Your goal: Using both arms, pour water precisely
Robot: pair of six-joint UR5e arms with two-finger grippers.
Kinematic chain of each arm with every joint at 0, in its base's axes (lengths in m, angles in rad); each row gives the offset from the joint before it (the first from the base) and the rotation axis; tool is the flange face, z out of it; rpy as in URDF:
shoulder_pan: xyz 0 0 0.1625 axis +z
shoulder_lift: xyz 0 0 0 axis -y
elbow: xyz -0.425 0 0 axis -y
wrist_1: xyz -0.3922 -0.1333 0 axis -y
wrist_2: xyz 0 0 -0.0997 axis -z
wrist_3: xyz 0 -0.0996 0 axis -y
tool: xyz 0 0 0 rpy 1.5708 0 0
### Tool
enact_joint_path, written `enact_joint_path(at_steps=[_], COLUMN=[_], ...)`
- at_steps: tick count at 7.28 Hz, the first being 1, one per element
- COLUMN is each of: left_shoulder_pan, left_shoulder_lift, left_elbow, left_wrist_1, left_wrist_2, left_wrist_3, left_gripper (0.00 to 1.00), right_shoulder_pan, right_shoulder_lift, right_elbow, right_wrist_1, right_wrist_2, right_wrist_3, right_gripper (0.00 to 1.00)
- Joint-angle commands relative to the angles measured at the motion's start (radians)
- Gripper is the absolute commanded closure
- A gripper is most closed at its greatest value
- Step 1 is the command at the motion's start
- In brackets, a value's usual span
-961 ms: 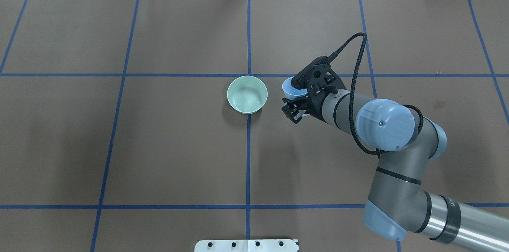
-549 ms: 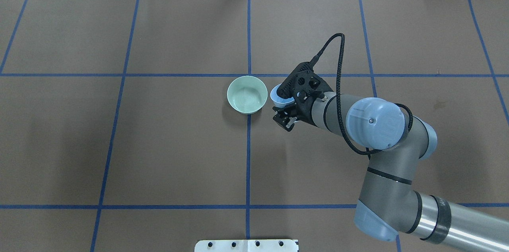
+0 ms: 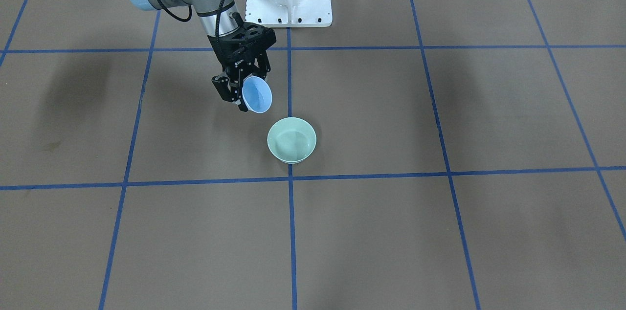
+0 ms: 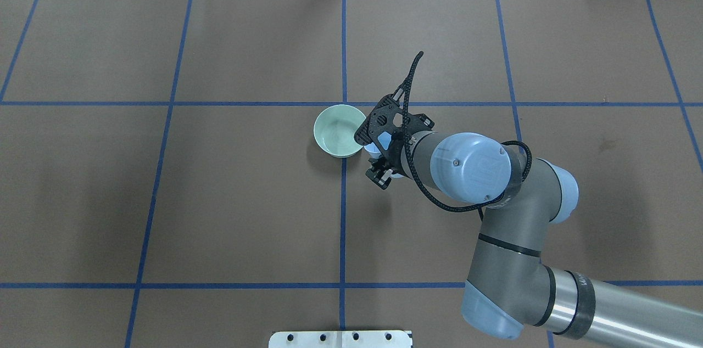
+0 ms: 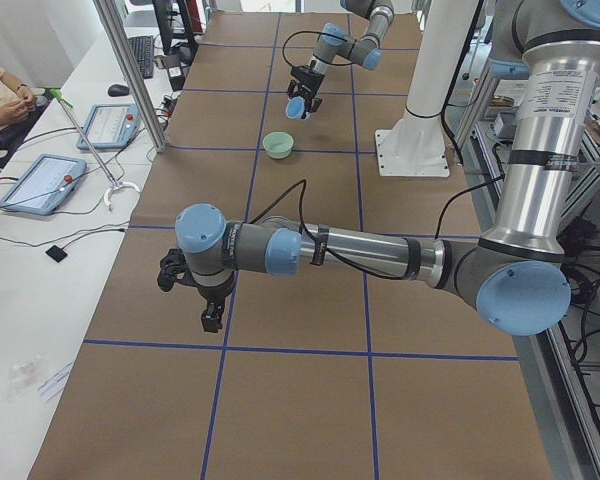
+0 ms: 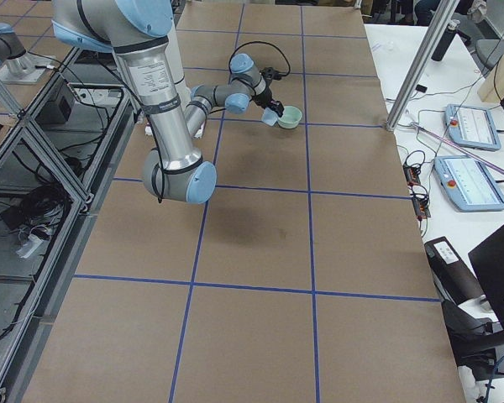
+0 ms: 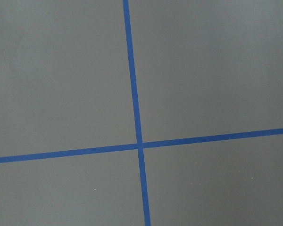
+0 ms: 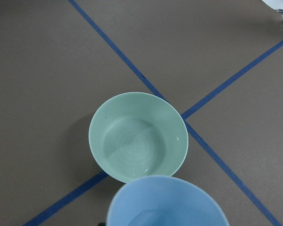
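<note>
Currently the right gripper point(image 3: 239, 99) clamps a tilted pale-blue round cup point(image 3: 258, 95), apparently just short of the mint-green ceramic bowl point(image 3: 292, 140); tipping further here would spill onto the brown counter point(image 3: 440, 232).

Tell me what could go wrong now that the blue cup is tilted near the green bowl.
1. The blue cup in the right gripper is tilted, yet its lip looks short of the green bowl; the pour may land on the brown paper.
2. Moving closer could nudge the free-standing bowl.
</note>
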Motion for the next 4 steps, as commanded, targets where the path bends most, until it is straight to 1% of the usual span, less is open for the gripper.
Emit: enact_joint_path(at_steps=[1, 3, 4], left_shoulder_pan=[0.000, 0.000, 0.000], left_shoulder_lift=[0.000, 0.000, 0.000], left_elbow=[0.000, 0.000, 0.000], left_wrist_1=[0.000, 0.000, 0.000], left_wrist_2=[0.001, -0.001, -0.001], left_wrist_3=[0.000, 0.000, 0.000], left_gripper=[0.00, 0.00, 0.00], right_shoulder_pan=[0.000, 0.002, 0.003], right_shoulder_lift=[0.026, 0.064, 0.078], right_elbow=[-0.001, -0.001, -0.003], right_wrist_1=[-0.091, -0.160, -0.175], right_wrist_2=[0.018, 0.022, 0.022], right_wrist_3=[-0.017, -0.017, -0.015], right_gripper=[1.00, 1.00, 1.00])
